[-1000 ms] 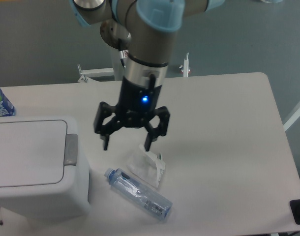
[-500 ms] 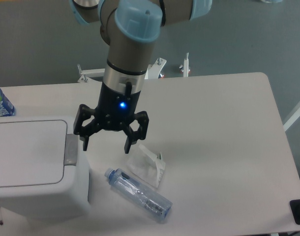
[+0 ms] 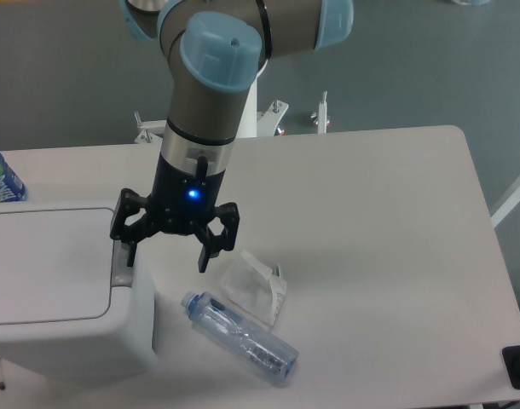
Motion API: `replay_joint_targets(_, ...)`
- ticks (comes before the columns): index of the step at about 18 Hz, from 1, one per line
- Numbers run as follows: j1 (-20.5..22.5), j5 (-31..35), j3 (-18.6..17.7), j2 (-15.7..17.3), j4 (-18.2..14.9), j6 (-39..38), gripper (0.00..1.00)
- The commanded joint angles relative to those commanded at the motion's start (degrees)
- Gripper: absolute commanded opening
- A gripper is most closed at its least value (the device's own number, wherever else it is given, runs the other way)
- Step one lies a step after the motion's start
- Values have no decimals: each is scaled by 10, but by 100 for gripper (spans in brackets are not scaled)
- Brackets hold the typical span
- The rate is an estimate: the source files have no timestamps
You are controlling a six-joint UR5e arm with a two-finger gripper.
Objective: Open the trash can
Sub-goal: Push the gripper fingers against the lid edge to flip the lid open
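Hand (image 3: 168, 254) hangs from the arm with its two black fingers spread wide apart and nothing between them, a blue light glowing on its body. One fingertip sits over the grey push tab (image 3: 121, 260) at the lid's right edge; whether it actually touches the tab cannot be told from this view. The other fingertip hangs over bare desk, just beside a crumpled clear wrapper (image 3: 253, 287).

The trash can (image 3: 64, 298) stands at the left edge of the desk (image 3: 388, 256) and is cut off by the frame on its left side. It is a big boxy white bin with rounded corners, and its flat white lid lies shut. The hand covers the upper part of the tab.

A clear plastic bottle (image 3: 239, 336) lies on its side in front of the wrapper, near the bin's right wall. Behind the bin, at the far left, part of a blue-labelled bottle (image 3: 1, 177) shows, mostly cut off. A dark object (image 3: 519, 366) is clipped by the lower right corner and cannot be made out.

The desk top is plain white. Beyond it is grey floor, with white metal frame pieces (image 3: 321, 113) standing behind the arm.
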Motion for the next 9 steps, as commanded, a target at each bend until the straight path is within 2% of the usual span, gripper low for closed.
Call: replay_joint_targets(9, -4, 1, -2, -10, 2, 0, 100)
